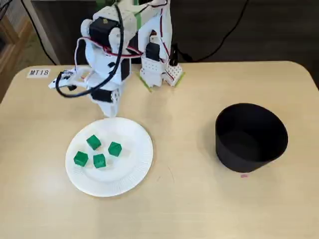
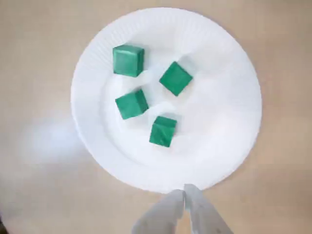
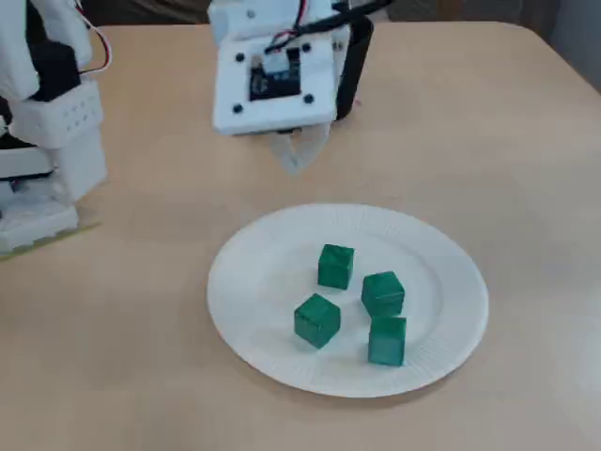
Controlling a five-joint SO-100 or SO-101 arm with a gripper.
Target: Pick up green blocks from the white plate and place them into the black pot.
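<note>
End effector [image 2: 185, 191] is pinched together, tips touching, nothing between them. In the wrist view it pokes in from the bottom edge, right at the rim of the white plate [image 2: 234, 146].

On the plate there are four green blocks, little solid-colour cubes, each turned a different way. They sit bunched around the middle with small gaps between them: upper-left block [image 2: 128, 60], upper-right block [image 2: 175, 78], middle block [image 2: 131, 104], lowest block [image 2: 163, 130].

In a fixed view the black pot [image 1: 249, 137] stands well apart from the plate, off to the right on the tan surface [image 1: 189, 209]. It's round, open-topped and wider at the rim. A black cable [image 1: 75, 93] loops down off the arm behind the plate, and there's an MT18 label [image 1: 39, 72] near the corner.
</note>
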